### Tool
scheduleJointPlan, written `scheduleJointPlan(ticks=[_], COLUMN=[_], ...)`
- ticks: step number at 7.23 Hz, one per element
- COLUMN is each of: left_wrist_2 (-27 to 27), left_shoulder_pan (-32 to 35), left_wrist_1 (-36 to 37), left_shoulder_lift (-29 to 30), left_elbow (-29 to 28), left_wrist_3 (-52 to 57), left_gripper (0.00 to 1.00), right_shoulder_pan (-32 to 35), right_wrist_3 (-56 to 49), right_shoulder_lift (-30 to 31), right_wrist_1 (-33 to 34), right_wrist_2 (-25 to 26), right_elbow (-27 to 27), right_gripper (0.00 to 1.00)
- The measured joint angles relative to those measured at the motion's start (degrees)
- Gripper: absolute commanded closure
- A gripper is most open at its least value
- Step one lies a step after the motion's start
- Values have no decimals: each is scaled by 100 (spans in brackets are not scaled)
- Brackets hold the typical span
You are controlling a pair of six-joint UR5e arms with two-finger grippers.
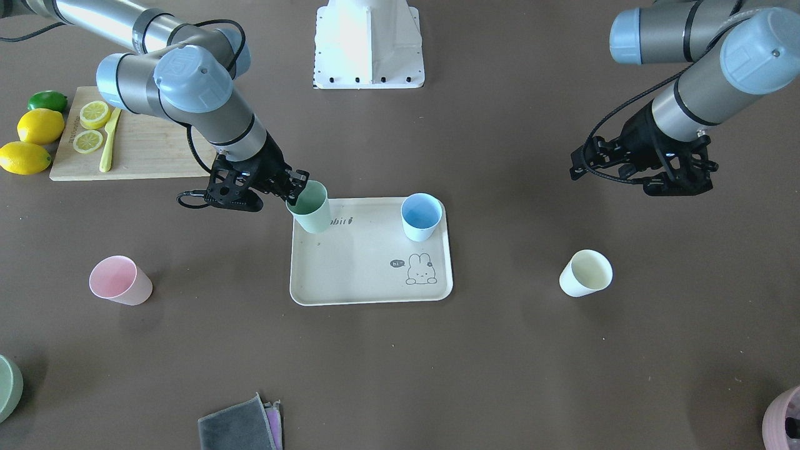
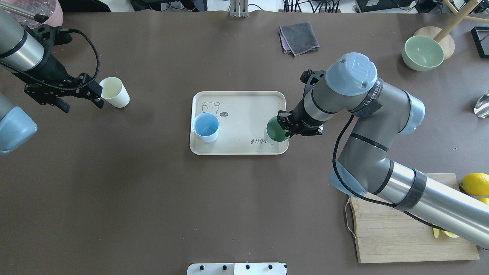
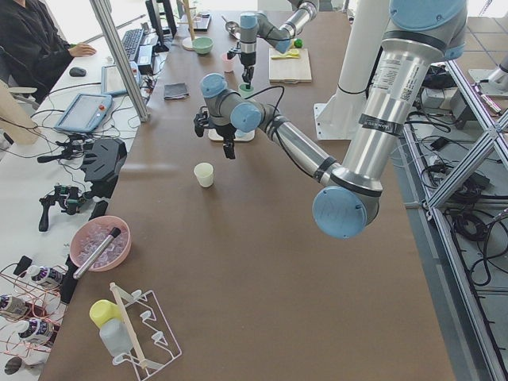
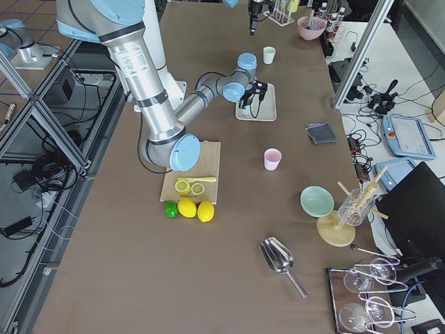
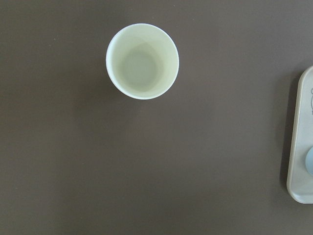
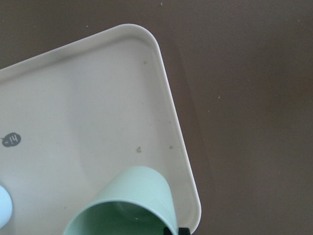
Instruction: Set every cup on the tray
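The beige tray [image 1: 356,269] lies mid-table, with the light blue cup [image 1: 420,215] upright on it. My right gripper [image 1: 299,187] is shut on the rim of the pale green cup [image 1: 310,209] and holds it tilted at the tray's corner [image 2: 277,130]. The cream-yellow cup [image 2: 114,91] stands on the table off the tray; my left gripper [image 2: 100,97] is open and empty just beside it, and the cup shows in the left wrist view [image 5: 142,61]. The pink cup [image 1: 119,281] stands alone on the table on the right arm's side. My right arm hides it in the overhead view.
A wooden cutting board [image 1: 144,150] with lemon slices and a yellow knife lies near the right arm's base, with lemons and a lime beside it. A folded grey cloth [image 2: 298,37], a green bowl [image 2: 422,52] and a pink bowl [image 1: 784,422] sit along the far edge.
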State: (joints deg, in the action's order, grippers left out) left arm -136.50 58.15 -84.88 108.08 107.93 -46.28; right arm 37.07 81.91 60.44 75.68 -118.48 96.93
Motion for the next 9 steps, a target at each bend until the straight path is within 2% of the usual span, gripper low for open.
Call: scheduleJointPlan(ticks=[1,3,5,7,9], left_wrist_2=[-5,-7,-35,-177,-157], left_shoulder_pan=[11,47,292,605,671], left_wrist_1=[-1,11,37,196,168], left_shoulder_lift=[-10,-15,-15,-3,49], left_elbow=[-8,-30,-125,-407,-923], left_wrist_3=[9,14,78,788,1594], left_gripper=[2,2,2,2,2], right_shoulder_pan=[-44,-129,-22,370,915], right_wrist_3=[3,34,61,27,-219], right_shoulder_lift=[-12,-20,-4,24,167], right_wrist_1=[-8,-29,91,355,417], right_wrist_2=[32,74,-3,-336,-762], right_elbow=[-12,-38,181,436,546], right_gripper=[1,0,0,0,0])
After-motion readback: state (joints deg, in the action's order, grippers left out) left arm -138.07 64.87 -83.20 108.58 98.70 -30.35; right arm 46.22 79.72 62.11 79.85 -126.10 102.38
